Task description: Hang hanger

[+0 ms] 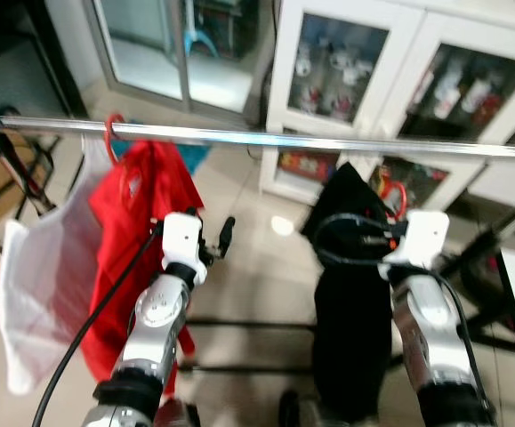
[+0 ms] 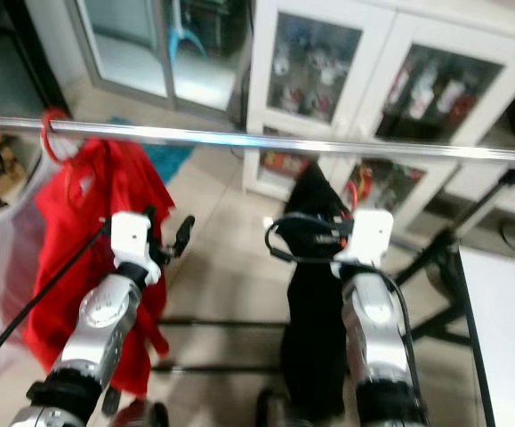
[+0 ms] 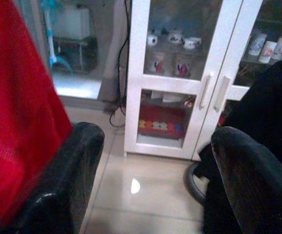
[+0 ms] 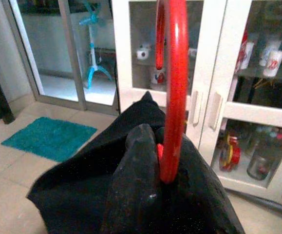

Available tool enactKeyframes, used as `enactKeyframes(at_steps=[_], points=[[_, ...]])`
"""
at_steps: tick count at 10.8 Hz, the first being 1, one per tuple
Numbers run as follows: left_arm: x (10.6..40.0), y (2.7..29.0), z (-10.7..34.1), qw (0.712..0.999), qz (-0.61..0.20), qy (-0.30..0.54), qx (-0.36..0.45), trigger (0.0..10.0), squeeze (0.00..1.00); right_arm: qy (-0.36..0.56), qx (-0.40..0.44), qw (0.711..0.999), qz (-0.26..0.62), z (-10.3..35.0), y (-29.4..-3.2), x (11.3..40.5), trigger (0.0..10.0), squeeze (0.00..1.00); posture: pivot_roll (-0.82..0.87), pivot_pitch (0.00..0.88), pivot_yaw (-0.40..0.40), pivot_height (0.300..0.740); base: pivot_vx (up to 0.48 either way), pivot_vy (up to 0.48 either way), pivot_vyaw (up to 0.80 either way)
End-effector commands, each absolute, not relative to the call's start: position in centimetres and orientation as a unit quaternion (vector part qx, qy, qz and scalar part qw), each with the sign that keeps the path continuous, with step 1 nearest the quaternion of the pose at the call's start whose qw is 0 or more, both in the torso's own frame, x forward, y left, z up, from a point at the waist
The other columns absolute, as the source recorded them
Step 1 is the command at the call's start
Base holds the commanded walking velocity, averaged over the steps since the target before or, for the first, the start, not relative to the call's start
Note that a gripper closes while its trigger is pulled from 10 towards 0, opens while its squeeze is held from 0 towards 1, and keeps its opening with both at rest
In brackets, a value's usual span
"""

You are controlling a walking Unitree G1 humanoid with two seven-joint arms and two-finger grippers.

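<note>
**Black garment on its red hanger held below the rail**

A white garment (image 1: 48,267) hangs at the left end of the metal rail (image 1: 266,138), and a red garment (image 1: 137,240) hangs just beside it on a red hook. The left gripper (image 1: 214,238) is raised next to the red cloth, its fingers (image 3: 65,180) spread apart and holding nothing. To the right, the right gripper (image 4: 153,161) is clamped on the red hanger (image 4: 172,87), which carries a black garment (image 1: 350,294). The hanger's hook sits below the rail, not on it. A white glass-door cabinet (image 1: 399,80) stands behind.
</note>
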State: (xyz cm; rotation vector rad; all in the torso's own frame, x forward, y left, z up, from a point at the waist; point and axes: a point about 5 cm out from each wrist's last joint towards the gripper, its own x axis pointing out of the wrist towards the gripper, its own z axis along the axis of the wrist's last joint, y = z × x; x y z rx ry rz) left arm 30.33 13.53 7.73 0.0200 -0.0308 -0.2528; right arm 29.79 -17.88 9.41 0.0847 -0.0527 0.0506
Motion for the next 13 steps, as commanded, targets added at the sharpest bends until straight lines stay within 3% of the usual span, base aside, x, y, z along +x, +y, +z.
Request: enactKeyframes(at_steps=[1,9,13], points=[[30.4,13.7,7.9,0.992,-0.125,-0.014,0.003,10.0,0.00,-0.027,0.044,0.998,0.026,9.5,-18.0,29.9,0.0,0.00,-0.05,0.070,-0.038,0.740,-0.341,0.000,0.00],[30.9,13.8,8.7,0.993,-0.117,-0.026,-0.012,10.0,0.00,0.000,0.050,0.998,0.031,8.1,-18.0,30.3,0.0,0.00,-0.05,0.075,-0.042,0.740,-0.392,0.000,0.00],[30.4,12.5,8.5,0.990,-0.139,-0.024,-0.018,10.0,0.00,0.017,0.053,0.997,0.059,7.2,-17.6,30.0,0.0,0.00,-0.05,0.072,-0.020,0.740,0.000,0.000,0.71]])
